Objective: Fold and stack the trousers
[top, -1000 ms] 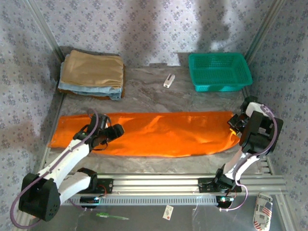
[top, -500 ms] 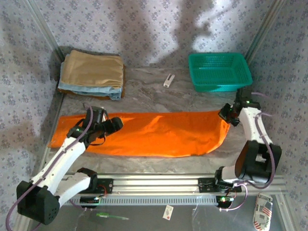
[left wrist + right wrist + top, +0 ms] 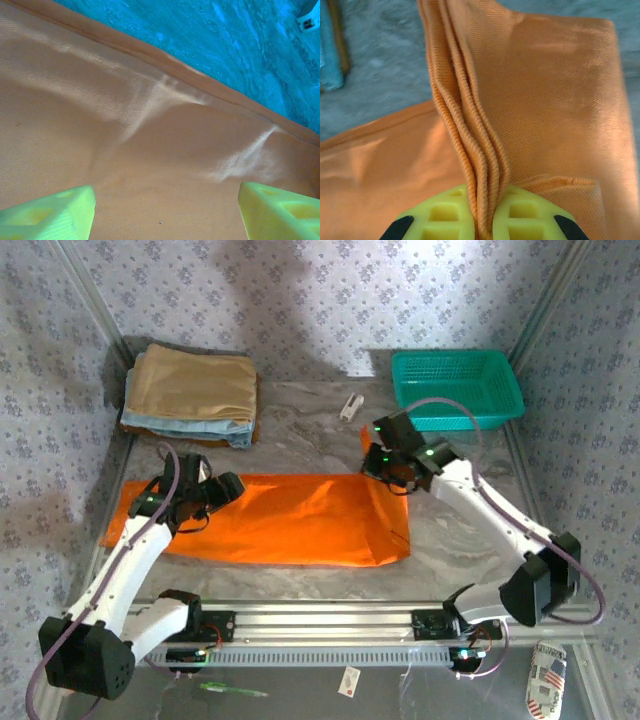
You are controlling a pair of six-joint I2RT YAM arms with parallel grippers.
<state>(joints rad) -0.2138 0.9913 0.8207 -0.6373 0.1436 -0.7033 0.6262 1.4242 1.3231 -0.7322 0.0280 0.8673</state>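
A: State of the right pincer [image 3: 380,458]?
B: Pressed together on one end of the orange trousers [image 3: 290,520]. In the wrist view, layered fabric edges are seen nipped between its fingers [image 3: 525,217]. That end is held raised off the worktop [image 3: 320,435].
A: And the rest of the garment?
B: Laid flat. The long axis runs crosswise, from below the right pincer out to its left and on under the left pincer [image 3: 222,490]. A fold is formed just beneath the right pincer.
A: Left pincer?
B: Spread, nothing gripped. Cloth lies directly below it; contact cannot be told.
A: Which arm for the fold?
B: The right, as judged, since the end is in its grip. A carry to its left along the long axis looks needed.
A: Surface and room?
B: Grey marbled worktop. A small white item [image 3: 349,407] sits behind and left of the right pincer. A teal basket [image 3: 460,422] sits behind and to its right, apart. A tan folded cloth [image 3: 195,385] lies on a light blue folded cloth [image 3: 205,427] behind the left pincer, clear of the trousers.
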